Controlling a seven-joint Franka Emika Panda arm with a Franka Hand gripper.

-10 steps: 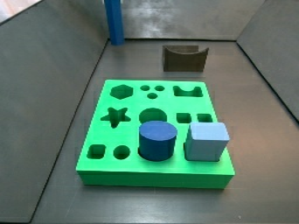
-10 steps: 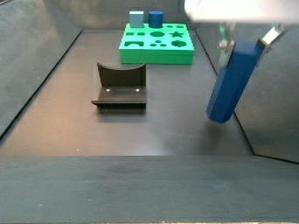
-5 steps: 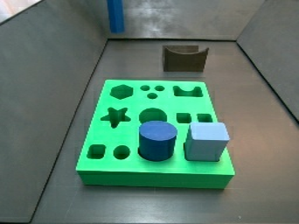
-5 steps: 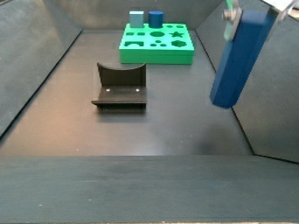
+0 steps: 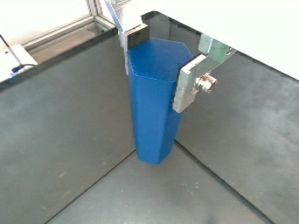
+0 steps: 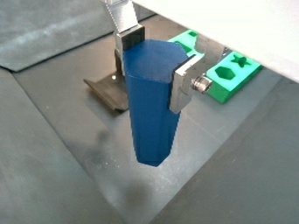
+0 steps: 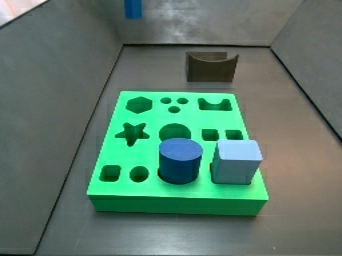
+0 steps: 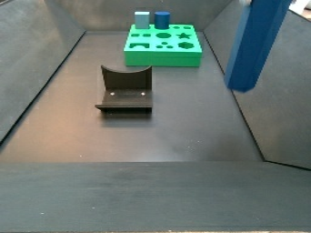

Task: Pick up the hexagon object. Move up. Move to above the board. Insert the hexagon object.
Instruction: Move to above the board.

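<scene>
The hexagon object point(image 5: 155, 101) is a tall medium-blue prism. My gripper point(image 5: 160, 54) is shut on its upper end and holds it upright, well above the dark floor. Both wrist views show this grip point(image 6: 156, 59). In a side view only its lower tip point(image 7: 131, 8) shows at the top edge, far behind the board point(image 7: 174, 200). In a side view the rod point(image 8: 257, 41) hangs high at the right, and the gripper is cut off above the picture. The green board point(image 8: 165, 56) lies far off at the back, and its corner point(image 6: 228, 74) shows in a wrist view.
A dark-blue cylinder point(image 7: 179, 162) and a light-blue cube point(image 7: 237, 161) stand in the board's near holes. The fixture point(image 8: 124, 89) stands on the floor between the rod and the board, and it shows in a wrist view point(image 6: 111, 89). Grey walls enclose the floor.
The gripper has risen with the hexagon object. In both side views the rod has moved upward, so that its top and the fingers have left the picture.
</scene>
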